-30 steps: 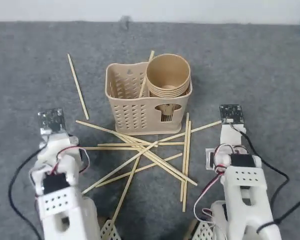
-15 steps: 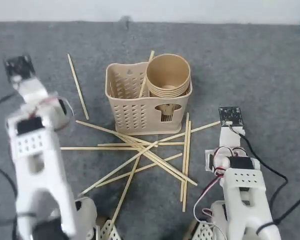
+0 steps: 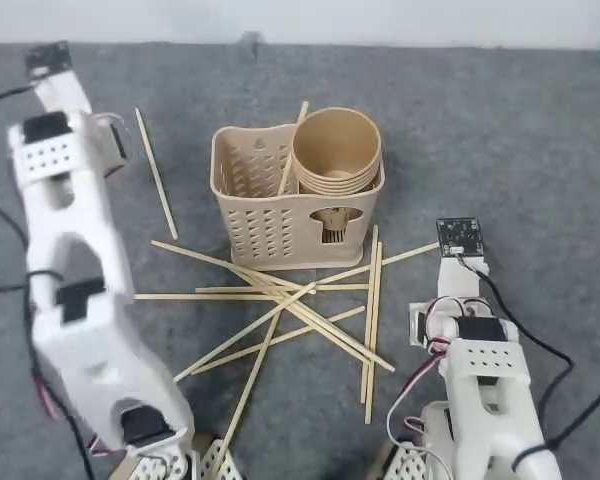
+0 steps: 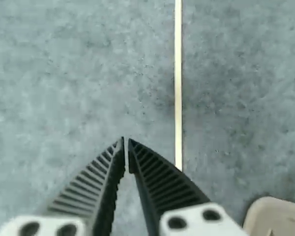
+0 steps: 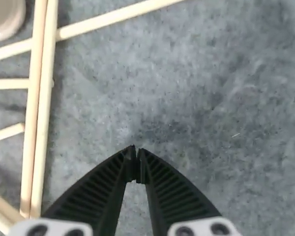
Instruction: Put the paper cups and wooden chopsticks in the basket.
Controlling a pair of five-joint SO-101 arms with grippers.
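Paper cups (image 3: 337,150) sat stacked inside basket (image 3: 270,225), with a leaning chopstick (image 3: 302,113) beside them. Left tool (image 4: 125,142) was clenched and empty, poised just beside the stray chopstick (image 4: 178,83), likely lining up a pick; the jaws would need opening. Right tool (image 5: 136,149) was clenched and empty, parked near the crossed chopsticks (image 3: 280,300) on the counter (image 3: 500,120).

Soft, even light is falling from overhead across the grey bench (image 3: 500,120), and nothing is glaring. The basket (image 3: 280,225) is casting only a faint shadow at its foot, and the scattered chopsticks (image 3: 280,300) are throwing thin, dim edges. In the left wrist view a lone chopstick (image 4: 178,73) is gleaming pale and shading the bench beside it. Ahead of the right gripper (image 5: 136,150) a dull patch is darkening the surface.
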